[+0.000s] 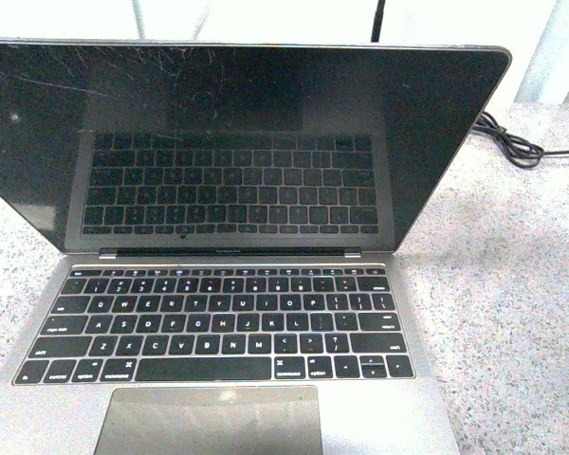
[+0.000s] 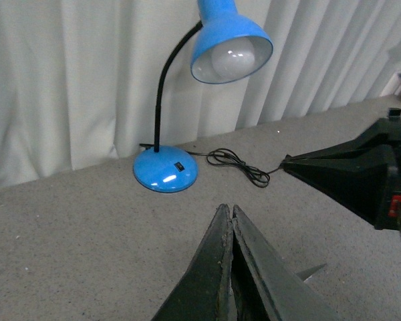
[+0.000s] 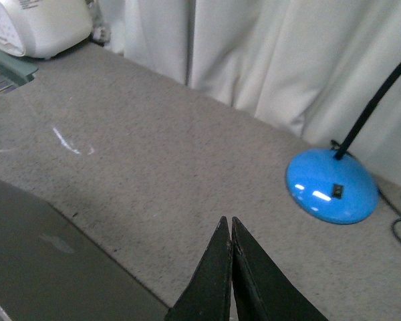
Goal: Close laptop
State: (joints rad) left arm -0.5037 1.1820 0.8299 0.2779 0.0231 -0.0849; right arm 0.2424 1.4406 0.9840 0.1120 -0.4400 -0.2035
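Note:
The laptop (image 1: pixel 237 284) stands open in the front view, its grey base with black keys and trackpad near me and its glossy, scratched black screen (image 1: pixel 237 142) upright. Neither gripper shows in that view. In the right wrist view my right gripper (image 3: pixel 226 221) is shut and empty, above the speckled table just behind the laptop's grey lid (image 3: pixel 40 261). In the left wrist view my left gripper (image 2: pixel 228 208) is shut and empty over the table. The right arm's black gripper (image 2: pixel 347 177) shows beside it.
A blue desk lamp (image 2: pixel 166 170) stands behind the laptop in front of white curtains, and its base also shows in the right wrist view (image 3: pixel 332 184). Its black cord (image 2: pixel 244 166) lies coiled on the table (image 1: pixel 517 147). A white appliance (image 3: pixel 40 23) stands at the far side.

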